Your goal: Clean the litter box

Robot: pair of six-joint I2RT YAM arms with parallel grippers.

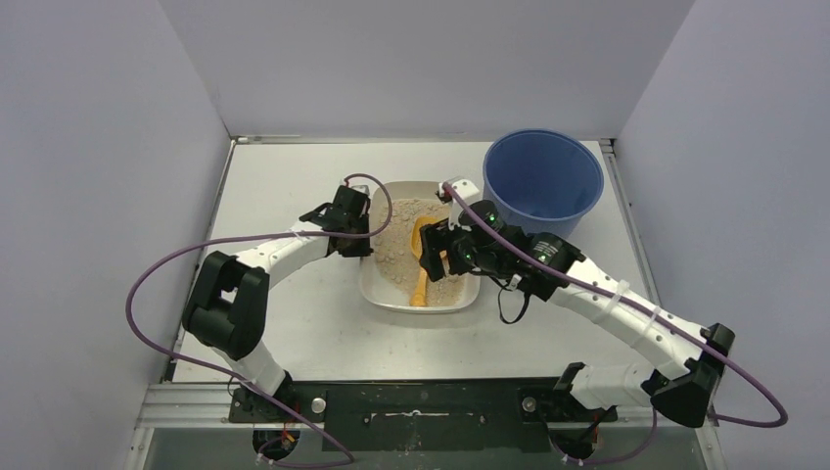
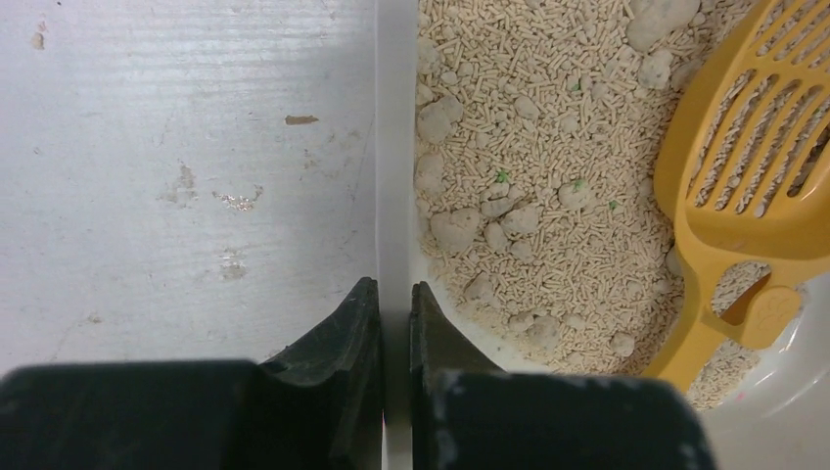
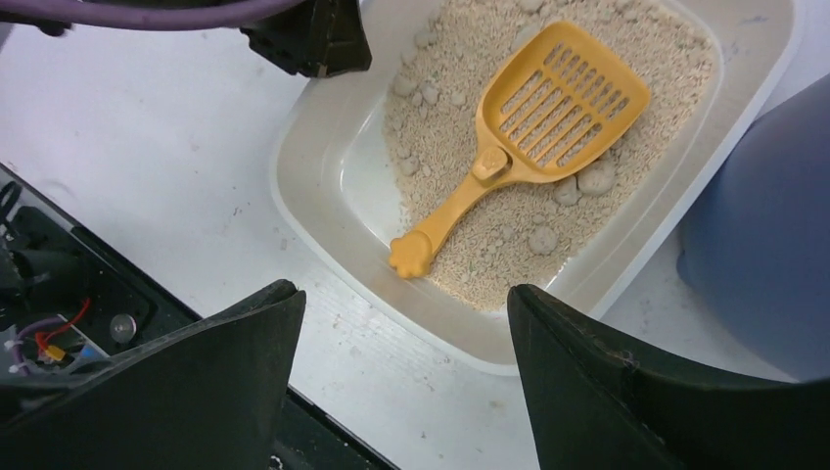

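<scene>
The litter box [image 1: 377,294] is a shallow off-white tray of beige litter with grey clumps, at the table's middle. My left gripper [image 1: 364,223] is at its left wall; in the left wrist view it [image 2: 394,289] is shut on the litter box rim [image 2: 396,147], one finger outside and one inside. An orange slotted scoop [image 1: 424,257] lies in the litter [image 3: 548,108], handle toward the near rim. My right gripper [image 1: 438,250] hovers over the tray's right side, open and empty [image 3: 406,294], above the scoop.
A tall blue bucket [image 1: 543,181] stands just beyond the tray's right end, close against it [image 3: 763,245]. Grey walls enclose the table on three sides. The dark base rail [image 1: 421,401] runs along the near edge.
</scene>
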